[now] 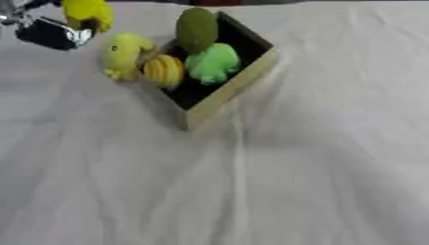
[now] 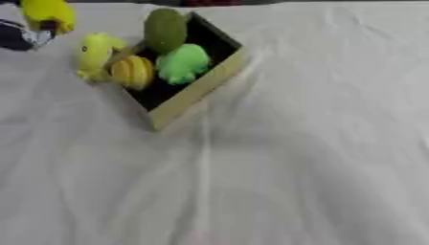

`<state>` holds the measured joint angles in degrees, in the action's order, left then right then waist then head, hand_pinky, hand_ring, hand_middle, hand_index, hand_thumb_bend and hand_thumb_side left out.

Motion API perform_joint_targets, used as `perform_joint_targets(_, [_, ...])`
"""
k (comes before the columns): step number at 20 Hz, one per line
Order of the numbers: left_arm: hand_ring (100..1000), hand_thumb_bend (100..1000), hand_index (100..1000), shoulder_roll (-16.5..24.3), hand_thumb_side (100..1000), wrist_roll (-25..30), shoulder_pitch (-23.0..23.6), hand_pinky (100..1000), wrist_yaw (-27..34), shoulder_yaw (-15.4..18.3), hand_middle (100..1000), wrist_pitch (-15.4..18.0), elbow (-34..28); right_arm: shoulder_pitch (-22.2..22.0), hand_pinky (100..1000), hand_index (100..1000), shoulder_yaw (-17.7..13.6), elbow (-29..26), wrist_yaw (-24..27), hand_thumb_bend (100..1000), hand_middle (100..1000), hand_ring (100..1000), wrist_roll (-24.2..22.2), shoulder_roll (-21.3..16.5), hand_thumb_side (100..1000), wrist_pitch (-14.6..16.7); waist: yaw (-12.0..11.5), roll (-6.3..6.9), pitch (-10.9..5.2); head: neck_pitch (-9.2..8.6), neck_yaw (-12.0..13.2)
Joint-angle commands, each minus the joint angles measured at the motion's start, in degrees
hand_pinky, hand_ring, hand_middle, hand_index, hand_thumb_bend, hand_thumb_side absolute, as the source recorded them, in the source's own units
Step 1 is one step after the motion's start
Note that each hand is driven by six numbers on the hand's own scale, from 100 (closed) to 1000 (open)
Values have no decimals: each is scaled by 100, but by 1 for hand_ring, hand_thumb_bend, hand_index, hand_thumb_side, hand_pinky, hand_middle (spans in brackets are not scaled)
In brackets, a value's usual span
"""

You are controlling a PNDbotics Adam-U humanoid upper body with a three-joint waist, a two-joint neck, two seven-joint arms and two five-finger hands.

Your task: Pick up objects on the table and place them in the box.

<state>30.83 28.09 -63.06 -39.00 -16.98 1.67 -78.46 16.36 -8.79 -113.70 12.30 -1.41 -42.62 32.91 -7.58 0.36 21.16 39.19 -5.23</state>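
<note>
Sitting askew on the white cloth-covered table [image 1: 318,182], the box [image 1: 231,91] shows pale wooden walls and a dark inside, with one corner turned toward the camera. Inside it lie a dark green oval object [image 1: 196,28] at the far end, a bright green soft toy [image 1: 214,62] just beside it toward the middle, and an orange-and-yellow striped round object [image 1: 164,71] against the left wall, seeming to ride on or over that rim. The near part of the box's dark floor is bare.

Just outside the left wall, touching or nearly touching the striped object, a pale yellow toy [image 1: 124,55] with a small dark spot like an eye rests on the cloth; whether it leans on the box wall cannot be told.

At the upper left corner the left hand [image 1: 50,32], black with silver parts, comes in from the left edge. A bright yellow object [image 1: 87,14] sits at its far side, close against it; it looks as though the hand holds this object, but the fingers are too blurred to say whether they curl round it or lie straight, so its state cannot be told. This yellow object is apart from the box, to its upper left.

The cloth is creased, with long folds running from the box toward the near edge
</note>
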Motion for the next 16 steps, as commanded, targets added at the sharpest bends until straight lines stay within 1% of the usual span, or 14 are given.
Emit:
perform_joint_targets(1, [646,100,747,-179,259,115,-247,681,19,-170,629,65,-99,74,919,785,-28,-89,23,100,660,921,4,-180,499,1,7,-6,-167,7,27])
perform_joint_targets(2, [648,100,749,-288,271,140,-280,684,16,-229,630,86,-76,82,919,785,-25,-89,28,100,661,921,2,-178,498,-2,12,-4,-169,13,38])
perform_joint_targets(4, [648,100,750,-506,265,189,-330,684,-1,-328,631,134,3,106,918,786,-16,-89,43,100,661,921,-7,-172,498,-12,24,-4,-172,10,51])
perform_joint_targets(7, [647,100,749,-715,274,152,-372,681,-88,-434,630,165,127,112,919,785,-12,-89,54,100,660,921,-21,-171,499,-21,37,6,-172,20,65])
perform_joint_targets(8, [650,115,751,-768,290,111,-367,681,-101,-468,632,163,175,114,920,785,-13,-89,56,100,660,921,-24,-167,499,-27,38,12,-170,24,73])
perform_joint_targets(13, [651,142,752,-957,300,-163,-189,680,-157,-671,635,143,611,139,921,785,-13,-89,66,100,660,922,-55,-142,502,-62,65,28,-149,23,69])
perform_joint_targets(16, [647,203,752,-1018,327,-304,-114,673,-190,-722,632,201,769,142,921,785,-23,-89,62,100,660,922,-59,-130,502,-68,68,29,-137,10,59])
